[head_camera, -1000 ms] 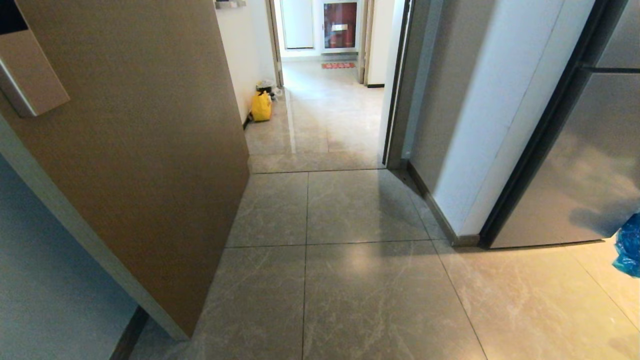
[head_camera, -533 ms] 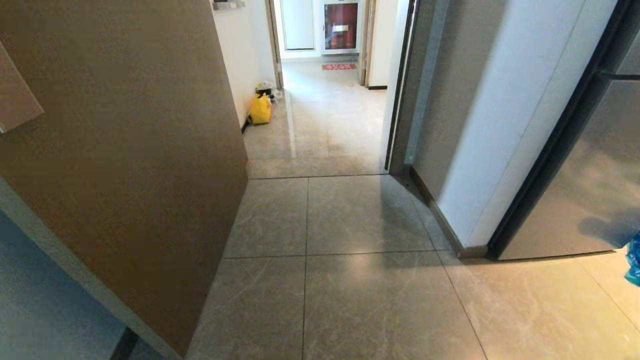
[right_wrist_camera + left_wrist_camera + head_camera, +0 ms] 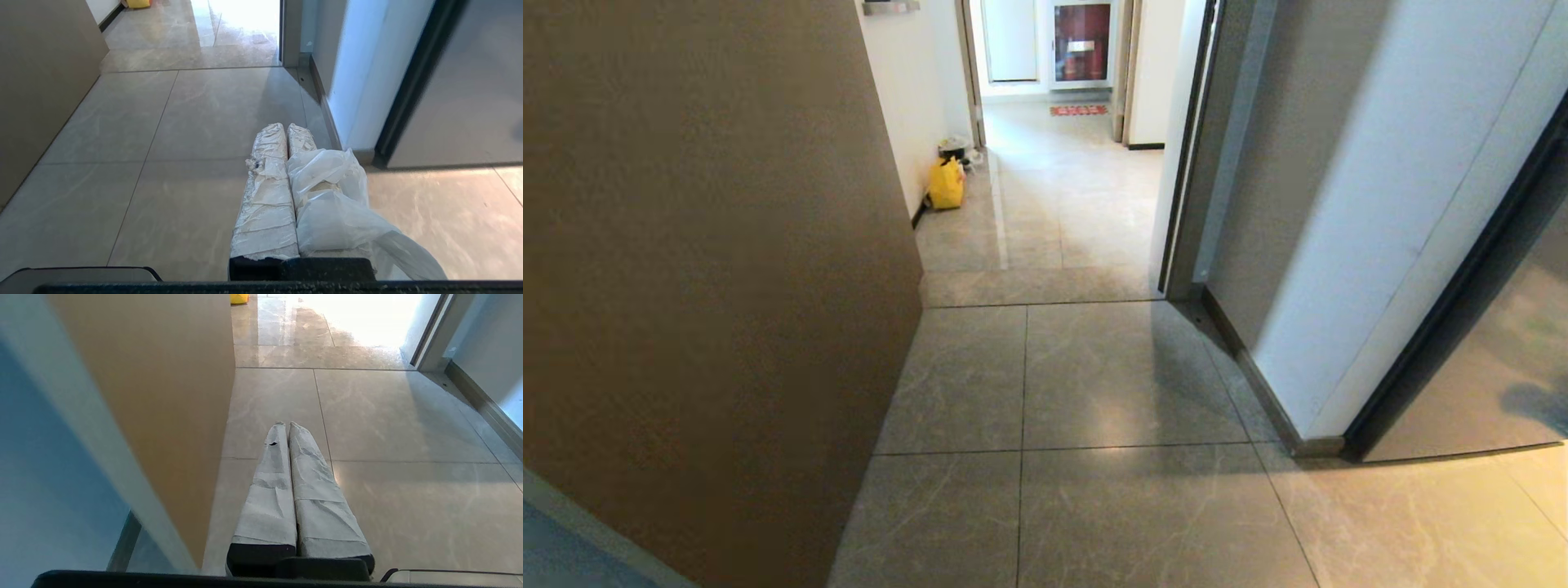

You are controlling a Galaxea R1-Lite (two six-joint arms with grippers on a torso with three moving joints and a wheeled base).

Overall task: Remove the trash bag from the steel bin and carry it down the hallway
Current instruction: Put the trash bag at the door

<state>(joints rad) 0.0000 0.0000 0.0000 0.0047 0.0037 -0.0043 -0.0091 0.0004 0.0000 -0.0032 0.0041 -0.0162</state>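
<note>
The trash bag [image 3: 331, 204] is thin translucent white film, draped over one finger of my right gripper [image 3: 286, 126] and trailing off past the wrist. That gripper is shut, with the film caught between its taped fingers, and it hangs low over the floor tiles. My left gripper [image 3: 285, 424] is shut and empty, also low over the tiles beside the brown door. Neither arm shows in the head view. Through the doorway ahead lies the hallway [image 3: 1054, 204] with glossy pale tiles. The steel bin is out of view.
A brown door [image 3: 703, 286] stands open close on the left. On the right are a white wall corner [image 3: 1339, 245] and a dark-framed grey panel [image 3: 1503, 351]. A yellow bag [image 3: 946, 184] leans on the hallway's left wall. A red mat [image 3: 1078, 109] lies far down.
The whole view has shifted forward toward the doorway. The blue bag at the right edge and the door's handle plate at the left have slipped out of view.
</note>
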